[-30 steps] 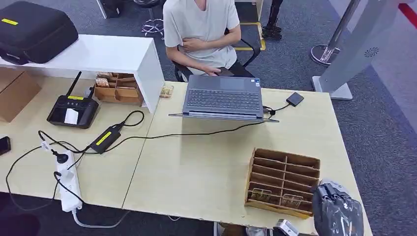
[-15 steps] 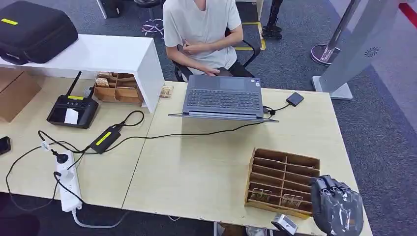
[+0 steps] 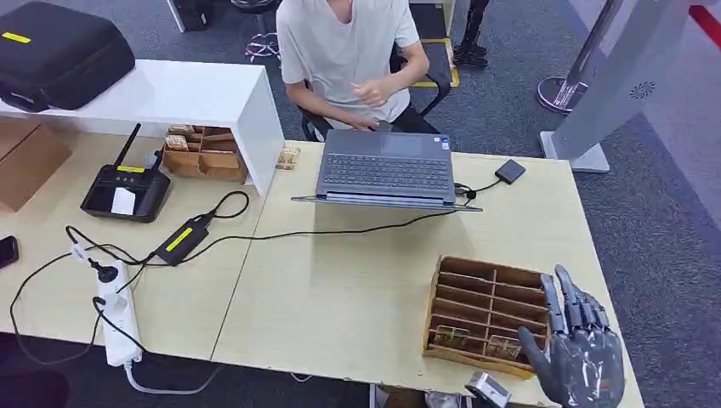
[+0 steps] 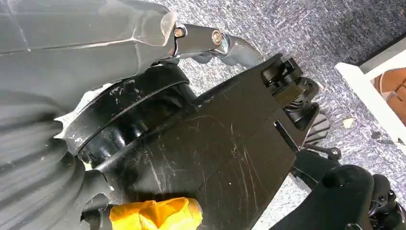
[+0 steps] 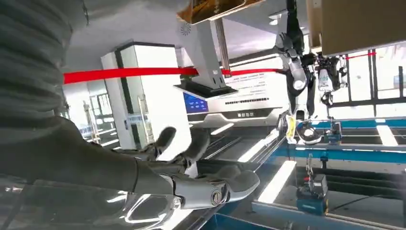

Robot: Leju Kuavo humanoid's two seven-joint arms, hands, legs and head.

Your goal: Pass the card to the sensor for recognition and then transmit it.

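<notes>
Matt wooden organizer (image 3: 491, 314), smooth pale table (image 3: 357, 289), seemingly glossy plastic-covered hand (image 3: 576, 353)

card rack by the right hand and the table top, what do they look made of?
Card rack: looks like thin unfinished wood or plywood, brown, matte, with slotted dividers. Table: pale wood-grain surface, smooth and low-sheen, probably laminate over board; the core cannot be seen.
</notes>
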